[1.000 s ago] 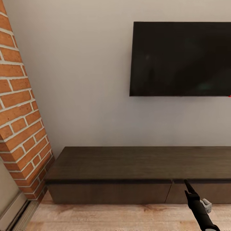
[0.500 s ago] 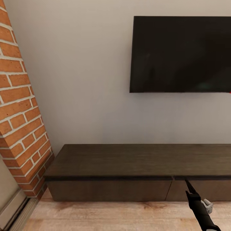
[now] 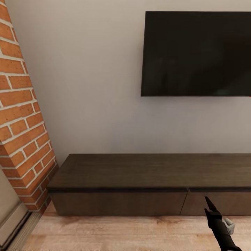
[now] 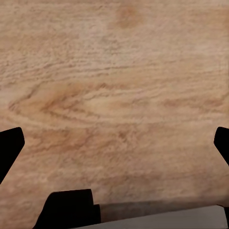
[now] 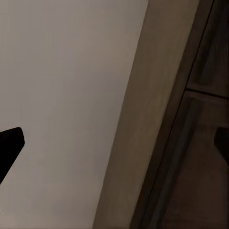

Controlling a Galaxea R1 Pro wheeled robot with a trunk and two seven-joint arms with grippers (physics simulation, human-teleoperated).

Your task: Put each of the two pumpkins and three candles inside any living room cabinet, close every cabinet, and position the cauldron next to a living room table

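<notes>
The head view faces a pale wall with a black TV (image 3: 197, 54) mounted high at the right and a brick pillar (image 3: 21, 118) slanting down the left side. Below the TV, the long dark brown cabinet (image 3: 146, 172) sits against the wall on the light wood plank floor (image 3: 115, 233). Its flat top is bare and its plain drawer fronts sit flush, with a thin vertical seam between two of them near the right. The right gripper (image 3: 213, 213) reaches up from the lower right corner of that view as a slim black shape, its tip just in front of the cabinet's drawer front beside that seam; whether it touches the wood cannot be told. In the right wrist view the fingers (image 5: 10, 143) show as dark tips at the two opposite edges, spread wide apart with nothing between them, looking at the wall and the cabinet (image 5: 191, 143) edge with its drawer seam. In the left wrist view the left gripper (image 4: 114, 143) points at the plank floor (image 4: 109, 90), its fingers (image 4: 9, 145) likewise at the opposite edges, apart and empty.
</notes>
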